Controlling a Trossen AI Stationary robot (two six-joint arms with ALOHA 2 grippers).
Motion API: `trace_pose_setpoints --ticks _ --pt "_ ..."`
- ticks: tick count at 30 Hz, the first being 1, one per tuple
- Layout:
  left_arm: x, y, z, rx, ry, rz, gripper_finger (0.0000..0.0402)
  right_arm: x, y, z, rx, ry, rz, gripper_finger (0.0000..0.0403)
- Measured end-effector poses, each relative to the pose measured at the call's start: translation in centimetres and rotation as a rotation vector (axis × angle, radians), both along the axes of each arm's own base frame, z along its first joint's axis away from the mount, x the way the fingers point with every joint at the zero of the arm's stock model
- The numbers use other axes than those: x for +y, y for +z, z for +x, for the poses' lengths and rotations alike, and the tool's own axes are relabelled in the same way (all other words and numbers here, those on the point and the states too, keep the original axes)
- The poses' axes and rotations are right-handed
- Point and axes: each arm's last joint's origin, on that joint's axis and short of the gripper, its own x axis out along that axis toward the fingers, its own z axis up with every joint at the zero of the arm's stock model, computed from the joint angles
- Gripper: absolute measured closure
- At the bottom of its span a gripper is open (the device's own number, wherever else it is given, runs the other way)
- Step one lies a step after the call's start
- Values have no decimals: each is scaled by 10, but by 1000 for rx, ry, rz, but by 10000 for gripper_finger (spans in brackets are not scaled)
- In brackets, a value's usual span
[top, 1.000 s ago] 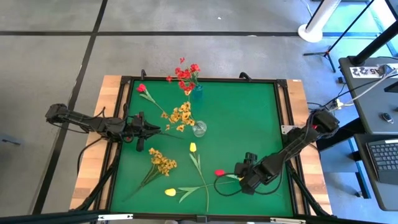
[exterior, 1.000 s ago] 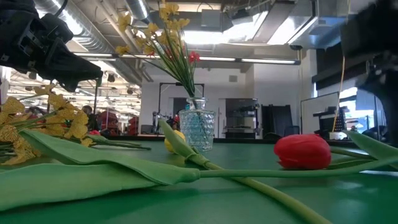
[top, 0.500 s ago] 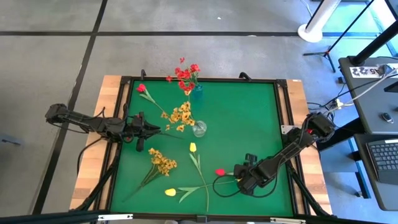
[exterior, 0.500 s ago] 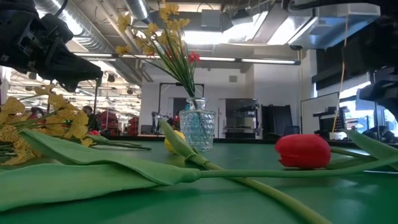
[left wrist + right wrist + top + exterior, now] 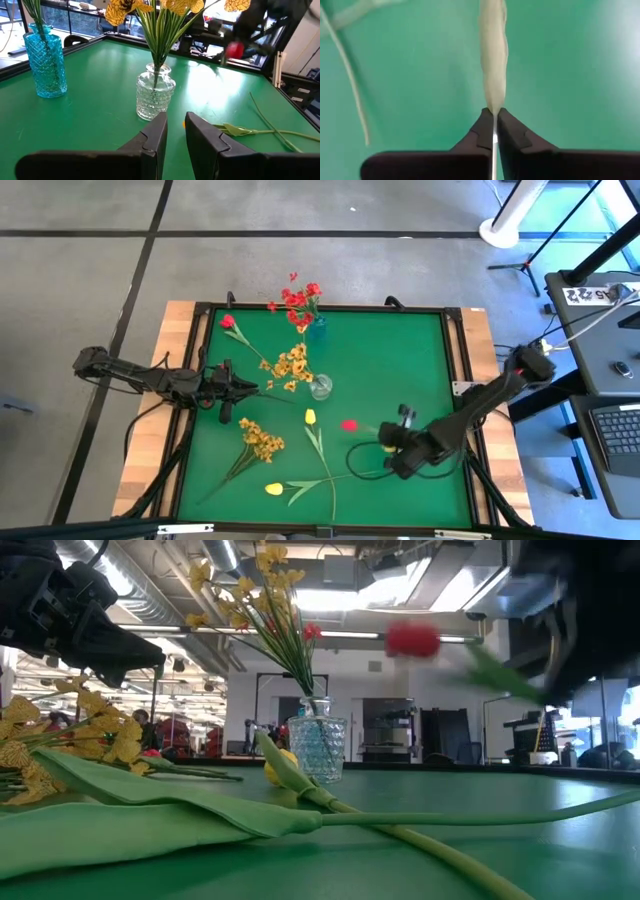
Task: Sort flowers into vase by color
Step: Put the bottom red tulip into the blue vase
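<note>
Showing no readable writing: red tulip in right end effector.

— What cannot be made out around the red tulip?
— In the low view its bloom and stem are smeared by motion, and the right gripper holding it shows only as a dark blur cut off by the picture's edge.
— Anything else?
— The yellow spray in the clear vase is cropped at the top, and a green leaf partly hides the yellow tulip near the worktop's middle
</note>
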Motion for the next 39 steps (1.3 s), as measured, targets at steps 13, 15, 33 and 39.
trace_pose_setpoints --ticks 13,15,33,39 --pt "0 0 0 0 0 0 335 -54 123 -5 -913 308 -31 401" --pt "0 0 0 0 -1 0 335 -69 118 3 -941 368 3 401" --pt "0 0 0 0 -4 -1 335 -254 109 15 -1424 269 -292 402" --pt "0 0 0 0 -3 -1 335 -302 93 34 -1390 257 -248 402"
